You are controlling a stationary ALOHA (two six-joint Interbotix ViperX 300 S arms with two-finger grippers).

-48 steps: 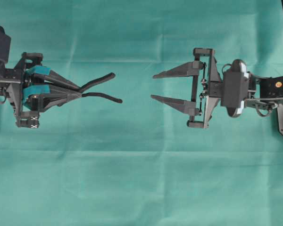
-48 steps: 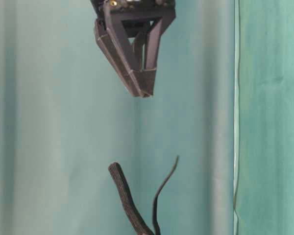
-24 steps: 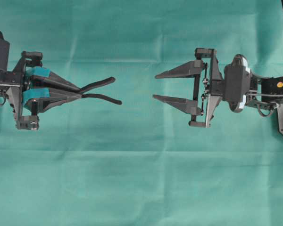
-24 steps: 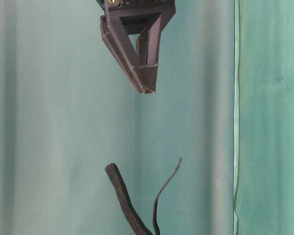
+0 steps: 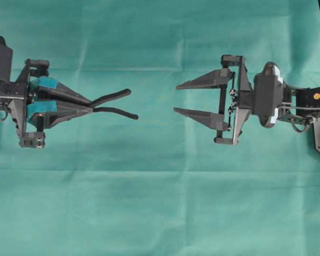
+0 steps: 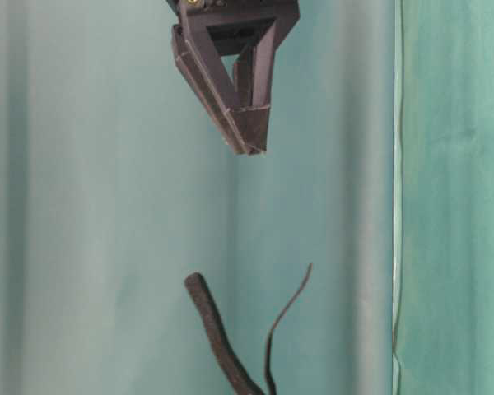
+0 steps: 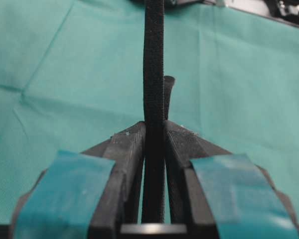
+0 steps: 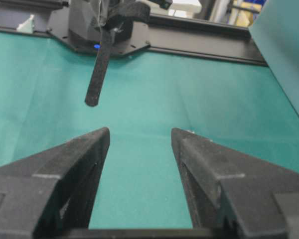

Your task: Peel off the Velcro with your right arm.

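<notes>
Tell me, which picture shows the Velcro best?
The overhead view: the Velcro forks into two layers from the left claw. Table-level shows just its ends, left wrist sees it edge-on, right wrist both layers, but only one dangling.

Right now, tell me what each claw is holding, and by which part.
The left claw is shut on the Velcro, pinching its joined end while the two free tails splay outward. The right claw is open and holds nothing.
</notes>
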